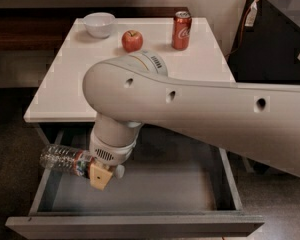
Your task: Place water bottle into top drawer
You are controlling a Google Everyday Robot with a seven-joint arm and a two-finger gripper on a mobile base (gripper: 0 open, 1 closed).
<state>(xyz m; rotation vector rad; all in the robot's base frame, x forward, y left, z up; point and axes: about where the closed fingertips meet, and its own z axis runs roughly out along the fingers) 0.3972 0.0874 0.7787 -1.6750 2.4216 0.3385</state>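
We are holding the water bottle (60, 159) on its side in the gripper (106, 174), clamped near its label and hanging over the left wall of the open top drawer (140, 224), probably so it can lie flat inside.

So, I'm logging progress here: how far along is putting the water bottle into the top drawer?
Done: the top drawer is pulled open. In hand: the gripper holds the water bottle sideways over the drawer's left edge. Left: lowering it inside and releasing.
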